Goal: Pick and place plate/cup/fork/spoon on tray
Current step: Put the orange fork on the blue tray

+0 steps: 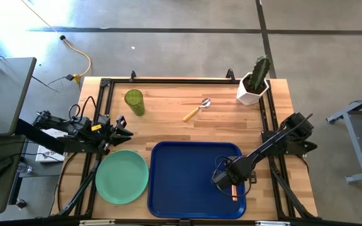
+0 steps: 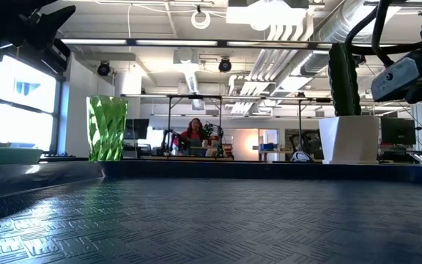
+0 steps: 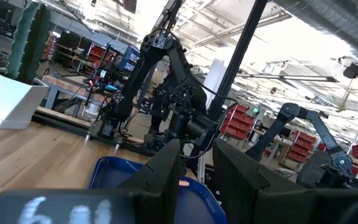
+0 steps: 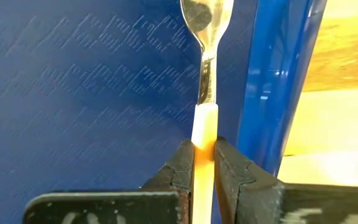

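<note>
The dark-blue tray lies at the table's near middle. My right gripper is low over the tray's right part, shut on the orange-handled fork. The fork's metal head is cut off by the wrist picture's edge. The mint-green plate lies flat on the table left of the tray. The olive-green cup stands upright at the far left. The spoon lies on the table beyond the tray. My left gripper is open and empty, just beyond the plate's far edge. My right gripper pinches the fork's orange handle between its two fingers, one on each side. The handle runs on between the fingers, and the metal head points away from them. The fork runs along the tray's right rim, close over the tray floor. I cannot tell whether it touches the floor.
A white pot with a cactus stands at the far right corner. Black rails run along the table's far, left and right edges. The low view looks across the tray floor to the cup and the pot.
</note>
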Robot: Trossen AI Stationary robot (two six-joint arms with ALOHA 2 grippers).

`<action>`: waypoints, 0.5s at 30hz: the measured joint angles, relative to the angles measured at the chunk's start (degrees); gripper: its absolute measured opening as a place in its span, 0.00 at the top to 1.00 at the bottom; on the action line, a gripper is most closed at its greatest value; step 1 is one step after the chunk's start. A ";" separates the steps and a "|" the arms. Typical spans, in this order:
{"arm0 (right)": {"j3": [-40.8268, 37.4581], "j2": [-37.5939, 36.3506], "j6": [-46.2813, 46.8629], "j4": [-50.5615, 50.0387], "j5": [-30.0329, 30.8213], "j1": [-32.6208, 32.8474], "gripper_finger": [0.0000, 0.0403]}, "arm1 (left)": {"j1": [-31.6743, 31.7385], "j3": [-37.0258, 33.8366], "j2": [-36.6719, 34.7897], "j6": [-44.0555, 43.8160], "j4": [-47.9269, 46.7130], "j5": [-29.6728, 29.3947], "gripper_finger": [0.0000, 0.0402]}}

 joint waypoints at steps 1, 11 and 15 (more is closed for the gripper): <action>0.00 0.00 -0.04 0.00 0.00 -0.02 0.96 | 0.01 0.00 0.00 0.00 0.00 0.00 0.78; -0.07 2.54 -0.73 1.06 -1.81 -0.02 0.96 | 0.00 0.00 -0.01 0.03 -0.15 0.02 0.78; -0.07 2.69 0.00 1.31 -1.76 -0.02 0.96 | -0.01 0.00 -0.01 0.02 -0.33 0.02 0.78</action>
